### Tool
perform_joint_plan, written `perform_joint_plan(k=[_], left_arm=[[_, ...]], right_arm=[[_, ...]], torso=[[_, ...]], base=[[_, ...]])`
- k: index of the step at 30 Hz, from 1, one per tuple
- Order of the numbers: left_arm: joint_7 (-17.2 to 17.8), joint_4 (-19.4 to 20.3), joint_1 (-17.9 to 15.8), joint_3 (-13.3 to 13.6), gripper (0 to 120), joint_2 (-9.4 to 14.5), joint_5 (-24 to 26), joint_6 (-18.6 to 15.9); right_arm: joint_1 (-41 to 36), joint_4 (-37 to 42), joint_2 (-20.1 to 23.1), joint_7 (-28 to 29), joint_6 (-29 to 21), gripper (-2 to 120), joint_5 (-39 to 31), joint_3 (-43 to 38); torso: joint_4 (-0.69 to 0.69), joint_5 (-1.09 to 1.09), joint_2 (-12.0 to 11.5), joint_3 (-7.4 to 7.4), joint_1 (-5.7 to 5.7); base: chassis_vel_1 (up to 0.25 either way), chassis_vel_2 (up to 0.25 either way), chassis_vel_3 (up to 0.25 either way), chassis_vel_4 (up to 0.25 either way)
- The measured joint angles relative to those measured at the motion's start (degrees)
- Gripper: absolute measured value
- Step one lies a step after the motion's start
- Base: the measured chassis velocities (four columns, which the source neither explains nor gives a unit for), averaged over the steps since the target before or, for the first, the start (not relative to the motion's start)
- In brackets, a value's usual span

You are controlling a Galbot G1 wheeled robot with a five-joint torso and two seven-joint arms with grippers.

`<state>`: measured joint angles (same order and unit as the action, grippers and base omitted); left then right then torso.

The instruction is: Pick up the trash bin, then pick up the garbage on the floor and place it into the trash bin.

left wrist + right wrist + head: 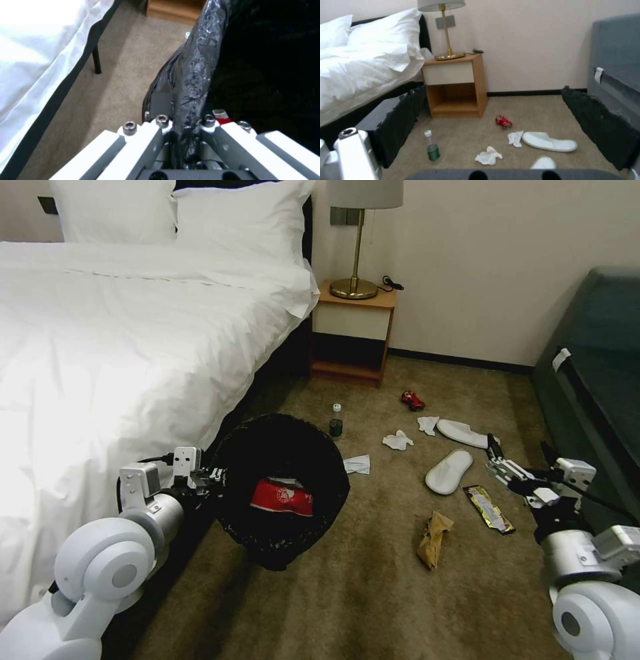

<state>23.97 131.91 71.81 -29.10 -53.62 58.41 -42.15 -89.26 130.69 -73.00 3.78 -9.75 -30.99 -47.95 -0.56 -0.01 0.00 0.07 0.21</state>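
Trash bin rim pinched by left hand.

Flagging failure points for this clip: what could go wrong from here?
The left tool pinches only the bin rim and its liner, so the tilted bin could slip or spill the red packet. The open right tool hangs near the sofa; reaching for the slippers might clip it.
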Motion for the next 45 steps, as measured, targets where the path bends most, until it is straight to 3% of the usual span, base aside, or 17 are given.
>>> perform_joint_plan(k=[31,45], left_arm=[[-0.04,2.50,2.12,-0.61,2,-0.39,-0.61,0.02],[-0.02,4.41,4.62,-1.80,2,-0.41,-0.66,0.01]], right_arm=[[-1.90,-0.32,-1.66,1.27,-1.25,100,1.53,5.56],[-0.42,-11.60,-1.72,2.86,-1.66,100,2.75,8.64]], torso=[[-0.01,0.00,0.00,0.02,0.03],[0.01,0.00,-0.01,0.01,0.01]], base=[[-0.126,0.113,0.115,-0.122],[-0.002,0.007,0.008,-0.004]])
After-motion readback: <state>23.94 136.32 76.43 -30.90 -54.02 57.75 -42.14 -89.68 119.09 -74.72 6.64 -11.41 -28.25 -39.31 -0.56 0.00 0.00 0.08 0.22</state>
